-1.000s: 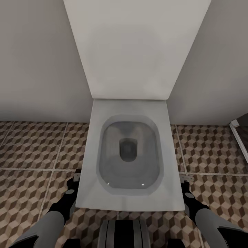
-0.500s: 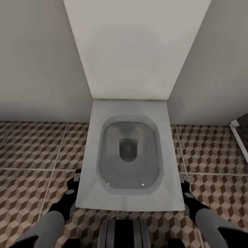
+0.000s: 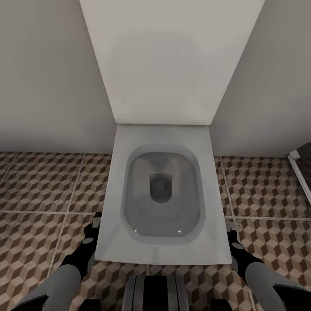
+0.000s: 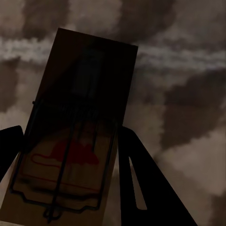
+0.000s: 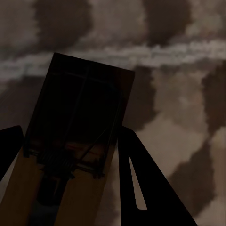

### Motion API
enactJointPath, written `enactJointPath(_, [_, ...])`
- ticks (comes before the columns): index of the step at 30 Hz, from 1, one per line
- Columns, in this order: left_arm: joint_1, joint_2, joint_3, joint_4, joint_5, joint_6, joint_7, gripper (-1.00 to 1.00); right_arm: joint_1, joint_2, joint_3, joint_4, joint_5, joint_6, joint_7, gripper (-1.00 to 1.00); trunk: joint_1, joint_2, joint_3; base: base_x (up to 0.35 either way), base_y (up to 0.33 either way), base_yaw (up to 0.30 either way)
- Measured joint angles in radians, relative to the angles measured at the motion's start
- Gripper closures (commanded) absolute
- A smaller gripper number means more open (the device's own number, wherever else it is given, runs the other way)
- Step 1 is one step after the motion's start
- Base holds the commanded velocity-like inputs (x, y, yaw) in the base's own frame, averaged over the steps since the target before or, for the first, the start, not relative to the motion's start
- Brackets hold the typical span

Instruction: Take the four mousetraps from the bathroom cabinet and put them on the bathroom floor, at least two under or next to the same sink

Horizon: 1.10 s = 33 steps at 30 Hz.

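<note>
The left tool is clamped on a mousetrap, its red mark and wire facing the wrist camera, blurred bathroom floor beyond. The right tool is clamped on a second mousetrap, also above the patterned tiles. In the head view both arms flank a white toilet, lid up against the wall, standing on the cube-patterned tiles.
</note>
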<state>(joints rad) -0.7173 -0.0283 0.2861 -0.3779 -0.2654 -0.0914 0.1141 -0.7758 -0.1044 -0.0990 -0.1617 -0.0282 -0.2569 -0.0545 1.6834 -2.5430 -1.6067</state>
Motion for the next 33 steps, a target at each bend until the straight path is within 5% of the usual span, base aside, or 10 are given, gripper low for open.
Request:
enactJointPath(9, [0.000, 0.000, 0.000, 0.001, -0.001, 0.000, 0.000, 1.00, 0.000, 0.000, -0.002, 0.000, 0.000, 0.004, 0.008, 1.00, 0.000, 0.000, 0.000, 0.000, 0.000, 0.000])
enactJointPath(10, [0.000, 0.000, 0.000, 0.001, -0.001, 0.000, 0.000, 1.00, 0.000, 0.000, -0.002, 0.000, 0.000, 0.004, 0.008, -1.00, 0.000, 0.000, 0.000, 0.000, 0.000, 0.000])
enactJointPath(33, [0.000, 0.000, 0.000, 0.006, -0.001, -0.001, -0.001, 1.00, 0.000, 0.000, 0.000, 0.001, -0.001, 0.006, 0.022, -1.00, 0.000, 0.000, 0.000, 0.000, 0.000, 0.000])
